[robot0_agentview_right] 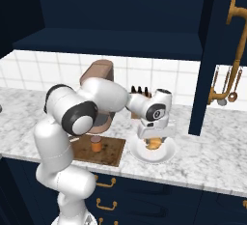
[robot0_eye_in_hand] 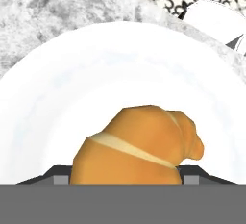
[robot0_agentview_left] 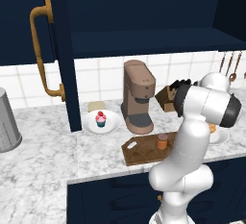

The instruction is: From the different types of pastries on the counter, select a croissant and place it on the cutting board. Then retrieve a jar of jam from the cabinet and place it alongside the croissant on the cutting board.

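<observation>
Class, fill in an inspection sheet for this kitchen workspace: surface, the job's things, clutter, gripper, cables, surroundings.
Surface: marbled counter, dry.
Job's things: croissant on a white plate; jam jar upright on the cutting board; cupcake on its own plate.
Clutter: coffee machine, knife block, grey canister.
Gripper: gripper down over the croissant, fingers either side; closure cannot be told.
Cables: nothing seen.
Surroundings: navy cabinet door standing open, tiled wall, hanging utensils.

Brown coffee machine (robot0_agentview_left: 138, 95) upright against tiled wall. Knife block (robot0_agentview_left: 169, 95) just right of it. Grey canister (robot0_agentview_left: 7, 121) far left. Utensils (robot0_agentview_right: 226, 90) hanging.
</observation>
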### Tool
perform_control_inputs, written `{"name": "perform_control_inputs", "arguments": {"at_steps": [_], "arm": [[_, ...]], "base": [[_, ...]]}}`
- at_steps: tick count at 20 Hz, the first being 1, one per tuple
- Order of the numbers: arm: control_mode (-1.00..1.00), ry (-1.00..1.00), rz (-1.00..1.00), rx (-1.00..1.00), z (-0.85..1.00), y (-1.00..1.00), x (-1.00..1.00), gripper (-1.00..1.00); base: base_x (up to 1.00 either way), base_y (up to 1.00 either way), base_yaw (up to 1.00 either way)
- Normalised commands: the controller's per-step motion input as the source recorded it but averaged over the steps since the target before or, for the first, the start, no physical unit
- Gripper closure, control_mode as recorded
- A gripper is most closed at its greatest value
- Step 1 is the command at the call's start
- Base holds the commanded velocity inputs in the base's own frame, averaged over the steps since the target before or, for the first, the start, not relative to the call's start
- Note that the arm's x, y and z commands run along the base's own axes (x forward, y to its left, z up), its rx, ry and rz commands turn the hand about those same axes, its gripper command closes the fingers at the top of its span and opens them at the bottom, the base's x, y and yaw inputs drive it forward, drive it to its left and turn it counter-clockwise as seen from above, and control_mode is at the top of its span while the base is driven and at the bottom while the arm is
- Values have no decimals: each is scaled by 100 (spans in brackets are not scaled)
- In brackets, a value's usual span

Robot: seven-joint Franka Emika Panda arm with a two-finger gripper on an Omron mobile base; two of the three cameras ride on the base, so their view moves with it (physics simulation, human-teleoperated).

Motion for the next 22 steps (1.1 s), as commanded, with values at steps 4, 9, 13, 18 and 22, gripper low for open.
{"name": "perform_control_inputs", "arguments": {"at_steps": [4,9,13,18,22], "arm": [[-100,2,-2,0,14,3,1,100],[-100,0,-3,0,3,45,-8,100],[-100,3,5,0,17,77,0,100],[-100,4,7,0,15,62,-1,100],[-100,3,5,0,2,59,-11,100]], "base": [[0,0,0],[0,0,0],[0,0,0],[0,0,0],[0,0,0]]}}
